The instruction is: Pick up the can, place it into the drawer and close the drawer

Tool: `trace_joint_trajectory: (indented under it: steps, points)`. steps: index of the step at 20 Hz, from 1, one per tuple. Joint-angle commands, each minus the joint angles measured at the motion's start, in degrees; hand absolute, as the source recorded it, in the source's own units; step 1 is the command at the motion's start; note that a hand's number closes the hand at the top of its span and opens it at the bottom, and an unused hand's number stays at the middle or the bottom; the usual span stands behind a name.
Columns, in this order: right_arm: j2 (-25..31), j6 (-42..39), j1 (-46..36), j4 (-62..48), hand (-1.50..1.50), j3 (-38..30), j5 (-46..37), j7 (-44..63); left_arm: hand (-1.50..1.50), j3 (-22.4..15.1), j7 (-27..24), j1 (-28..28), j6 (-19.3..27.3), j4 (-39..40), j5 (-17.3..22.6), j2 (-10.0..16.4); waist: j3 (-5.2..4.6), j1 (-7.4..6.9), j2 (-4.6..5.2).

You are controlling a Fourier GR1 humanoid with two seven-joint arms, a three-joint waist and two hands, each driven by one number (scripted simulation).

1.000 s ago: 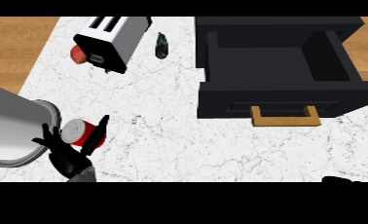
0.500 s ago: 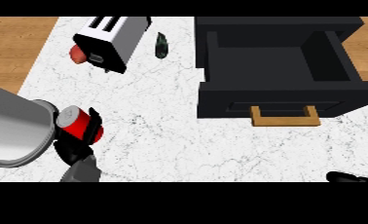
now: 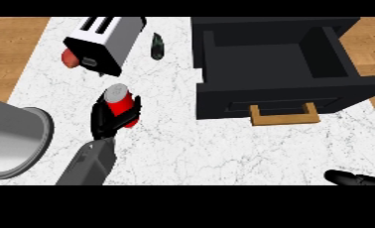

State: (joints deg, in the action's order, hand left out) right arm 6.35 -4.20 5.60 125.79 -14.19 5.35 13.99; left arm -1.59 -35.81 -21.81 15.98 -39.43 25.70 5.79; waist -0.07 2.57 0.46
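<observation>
A red can [image 3: 119,102] with a silver top is held by my left hand [image 3: 107,121], whose black fingers curl round its lower body. It sits upright over the white marble counter, left of the drawer. The black drawer [image 3: 275,63] stands pulled open at the upper right, its inside bare, with a tan handle [image 3: 285,114] on its front. Only the fingertips of my right hand [image 3: 350,177] show at the lower right edge, low over the counter.
A white toaster [image 3: 104,42] lies at the upper left with a reddish object [image 3: 70,59] beside it. A dark green object [image 3: 156,45] rests between toaster and drawer. A grey metal pot [image 3: 21,138] sits at the left edge.
My left hand has carried the can up and to the right, away from the pot and toward the drawer. The right hand's fingertips have come further into view.
</observation>
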Motion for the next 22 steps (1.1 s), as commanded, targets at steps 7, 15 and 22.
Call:
trace_joint_trajectory:
  steps: [7,15,22]
  points:
    - [2.3,0.34,0.31,5.34,-1.5,-4.56,2.88,4.73,1.5,-4.69,9.27,-12.08,-10.64,2.23,-3.76,0.55,0.07,-2.04,-0.53]
    - [-1.47,1.6,3.02,6.47,-1.5,-1.37,-1.95,2.09,1.5,-9.05,24.54,-17.75,-2.93,-12.84,-7.49,-1.06,0.12,-2.62,-0.84]
    - [-0.35,2.11,-0.95,2.47,-1.5,-2.15,-2.2,2.67,1.5,-6.25,35.3,-29.9,-0.83,-14.3,-7.65,-1.25,0.08,-2.24,-0.47]
